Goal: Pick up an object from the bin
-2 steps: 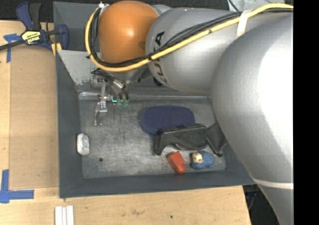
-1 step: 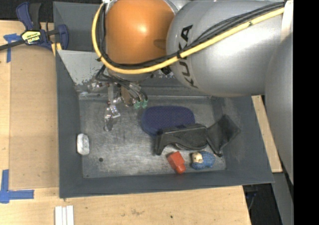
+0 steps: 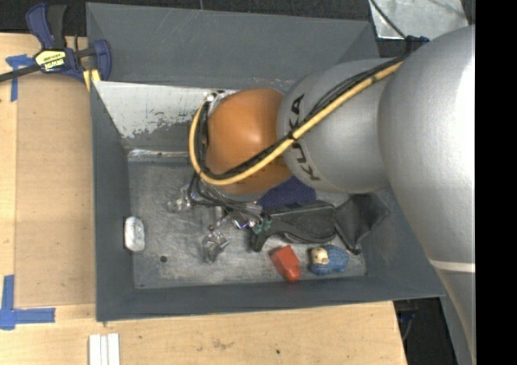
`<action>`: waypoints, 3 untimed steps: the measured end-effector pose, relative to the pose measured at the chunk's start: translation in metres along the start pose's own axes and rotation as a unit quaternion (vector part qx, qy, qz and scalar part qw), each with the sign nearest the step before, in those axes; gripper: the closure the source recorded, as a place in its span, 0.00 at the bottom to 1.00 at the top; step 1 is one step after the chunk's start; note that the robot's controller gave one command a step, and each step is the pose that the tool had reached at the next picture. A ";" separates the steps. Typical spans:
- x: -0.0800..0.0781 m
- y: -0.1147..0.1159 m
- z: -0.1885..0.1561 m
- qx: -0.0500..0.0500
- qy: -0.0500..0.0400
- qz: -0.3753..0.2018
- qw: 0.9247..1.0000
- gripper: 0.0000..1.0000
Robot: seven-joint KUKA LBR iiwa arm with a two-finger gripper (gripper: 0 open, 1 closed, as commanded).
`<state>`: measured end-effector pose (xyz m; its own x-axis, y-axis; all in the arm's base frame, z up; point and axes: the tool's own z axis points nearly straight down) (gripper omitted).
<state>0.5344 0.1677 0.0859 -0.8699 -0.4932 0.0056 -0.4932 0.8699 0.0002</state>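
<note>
From the camera view you see the arm (image 3: 355,129) reaching in from the right, with its orange cover (image 3: 242,141) low over the middle of the bin (image 3: 109,194). The gripper (image 3: 206,226) pokes out under that cover, close to the bare grey floor left of centre. You cannot tell how far it is open, because its metal parts run together against the floor. You can make out nothing in its grasp.

No single thing lies squarely under the gripper. Nearest is a black thing (image 3: 311,224) just to its right, partly under the arm. A dark blue thing (image 3: 287,192) shows behind it, against the cover. A red block (image 3: 285,263) lies toward the front wall, to the gripper's lower right, near it but apart. Just beside the block is a blue thing (image 3: 333,263) with a pale ball (image 3: 319,256) on it. A pale oval (image 3: 134,234) lies alone by the left wall, well apart from the gripper. A small dark speck (image 3: 164,258) lies between the oval and the gripper.
</note>
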 end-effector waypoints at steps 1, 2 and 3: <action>0.016 -0.055 -0.044 0.002 -0.006 0.025 1.000 0.00; 0.021 -0.129 -0.042 0.002 -0.005 -0.002 1.000 0.00; 0.022 -0.137 -0.019 0.002 -0.012 -0.072 0.997 0.00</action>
<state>0.5828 0.0378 0.1054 -0.7898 -0.6131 -0.0175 -0.6132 0.7899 -0.0037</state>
